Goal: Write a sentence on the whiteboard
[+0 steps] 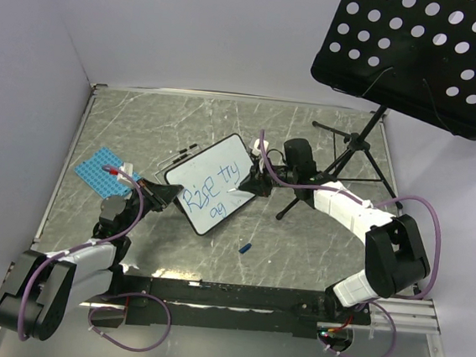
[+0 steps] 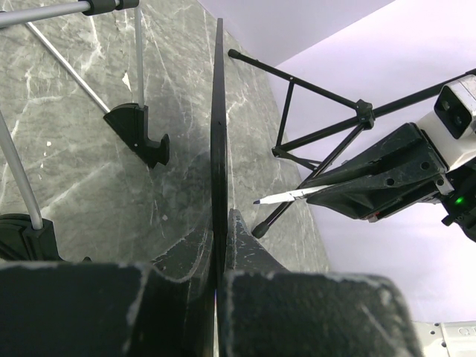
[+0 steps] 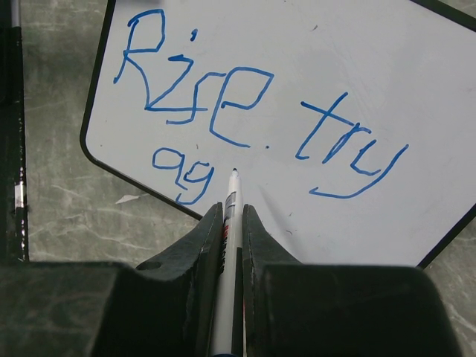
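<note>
Small white, black-framed whiteboard [image 1: 212, 183]: mid-table, blue handwritten sentence [image 3: 245, 119] on it.
Left gripper [image 1: 167, 195]: at the board's left edge.
Right gripper [image 3: 232, 212]: at its right side, thin white marker [image 3: 232, 186] between the fingers.
Blue studded plastic plate [image 1: 99, 171]: left of the board.
Small blue cap [image 1: 245, 248]: near side.
Black perforated music stand [image 1: 427, 53]: far right.

Grey, white-veined marble-patterned table top [image 1: 297, 260], metal-edged. Plain pale walls [image 1: 193, 31] enclose left, far and right sides. Black perforated music stand [image 1: 398, 91] on tripod, far right. Lighting even.
</note>
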Controlling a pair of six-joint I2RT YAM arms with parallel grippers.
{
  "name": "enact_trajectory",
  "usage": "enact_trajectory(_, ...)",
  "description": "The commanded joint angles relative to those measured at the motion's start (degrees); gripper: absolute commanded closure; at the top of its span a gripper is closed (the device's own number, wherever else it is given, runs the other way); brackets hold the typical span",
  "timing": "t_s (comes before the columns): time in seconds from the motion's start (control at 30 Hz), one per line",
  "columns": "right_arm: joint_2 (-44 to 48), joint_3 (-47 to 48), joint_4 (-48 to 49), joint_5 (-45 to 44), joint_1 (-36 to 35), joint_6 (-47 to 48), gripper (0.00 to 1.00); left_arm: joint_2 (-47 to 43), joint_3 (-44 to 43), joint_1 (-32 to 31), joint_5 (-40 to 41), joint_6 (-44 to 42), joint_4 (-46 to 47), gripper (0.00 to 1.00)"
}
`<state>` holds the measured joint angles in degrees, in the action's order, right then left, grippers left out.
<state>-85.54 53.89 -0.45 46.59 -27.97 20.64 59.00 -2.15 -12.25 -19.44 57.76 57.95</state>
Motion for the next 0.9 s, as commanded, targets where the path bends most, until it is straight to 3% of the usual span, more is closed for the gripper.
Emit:
enact_trajectory(0.0,-0.7,0.0,2.8,1.3,0.4,1.1,1.0,-0.8,4.5,-0.3,-1.1,-0.6,4.8,0.99)
enact_trajectory(0.87,-5.4,0.3,1.2,-0.2,-1.8,1.8,1.0,0.0,4.4,-0.5,-1.3,-0.5,5.5,0.99)
